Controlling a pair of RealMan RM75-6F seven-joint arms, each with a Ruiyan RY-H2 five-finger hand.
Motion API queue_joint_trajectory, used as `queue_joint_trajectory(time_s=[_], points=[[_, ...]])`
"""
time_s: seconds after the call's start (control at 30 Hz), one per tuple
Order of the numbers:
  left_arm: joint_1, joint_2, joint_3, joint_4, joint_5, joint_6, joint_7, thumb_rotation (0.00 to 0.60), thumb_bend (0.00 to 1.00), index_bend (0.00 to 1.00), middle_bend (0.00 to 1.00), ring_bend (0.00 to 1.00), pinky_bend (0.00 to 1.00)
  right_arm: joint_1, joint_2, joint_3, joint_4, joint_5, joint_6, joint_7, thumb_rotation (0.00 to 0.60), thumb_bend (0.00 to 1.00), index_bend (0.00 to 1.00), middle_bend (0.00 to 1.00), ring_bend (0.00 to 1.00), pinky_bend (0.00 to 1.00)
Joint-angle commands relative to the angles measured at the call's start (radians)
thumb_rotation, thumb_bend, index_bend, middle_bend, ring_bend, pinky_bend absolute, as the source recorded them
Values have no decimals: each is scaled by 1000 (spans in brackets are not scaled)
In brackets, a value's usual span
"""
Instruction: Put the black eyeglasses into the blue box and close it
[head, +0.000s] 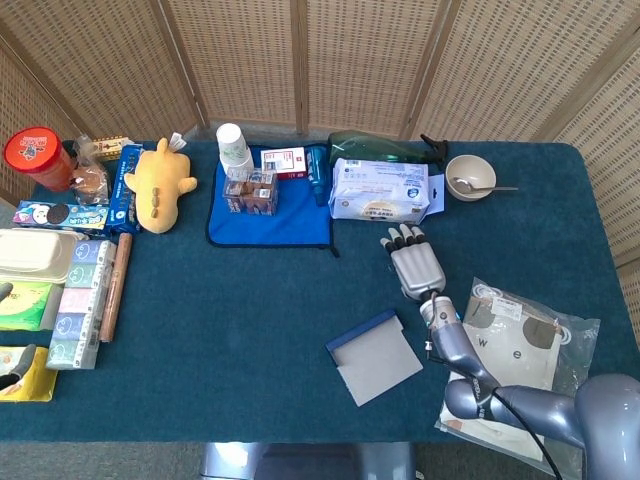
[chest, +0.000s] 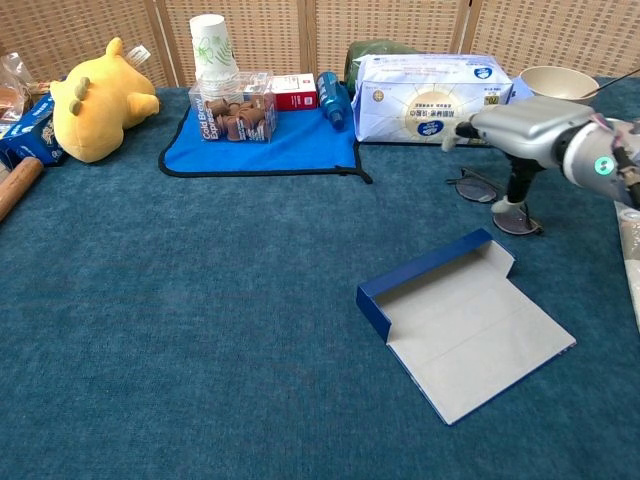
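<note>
The black eyeglasses (chest: 482, 188) lie on the blue cloth just behind the blue box (chest: 462, 316), which lies open and flat with its grey inside up and nothing in it (head: 375, 355). My right hand (chest: 522, 130) hovers palm down over the glasses, fingers stretched toward the wipes pack. Its thumb (chest: 518, 196) points down onto the right-hand lens. It holds nothing. In the head view the right hand (head: 416, 264) covers the glasses. My left hand's fingertips show at the left edge of the head view.
A white wipes pack (chest: 428, 96) and a bowl with a spoon (head: 470, 177) stand behind the hand. A plastic bag (head: 520, 340) lies right of the box. A blue mat (chest: 262, 142) with a cup and small boxes, a yellow plush (chest: 98, 97) and snack packs fill the left.
</note>
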Motion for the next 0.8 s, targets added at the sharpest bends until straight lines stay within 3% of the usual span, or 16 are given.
queue_joint_trajectory(time_s=[0.03,0.53,0.8], points=[[0,0,0,-2,1,1,1,529,323,87,62,0,0,-21,10,-15,25,-36,0,13,600,180,168,109,70,145],[7,2,2,-3,8,15,-2,534,324,88,63,0,0,-63,28,22,81,-80,0,44,600,181,171,124,71,144],[9,-1,5,2,14,15,-10,536,324,95,62,0,0,-81,87,66,-96,-5,-2,24,600,182,191,125,81,145]])
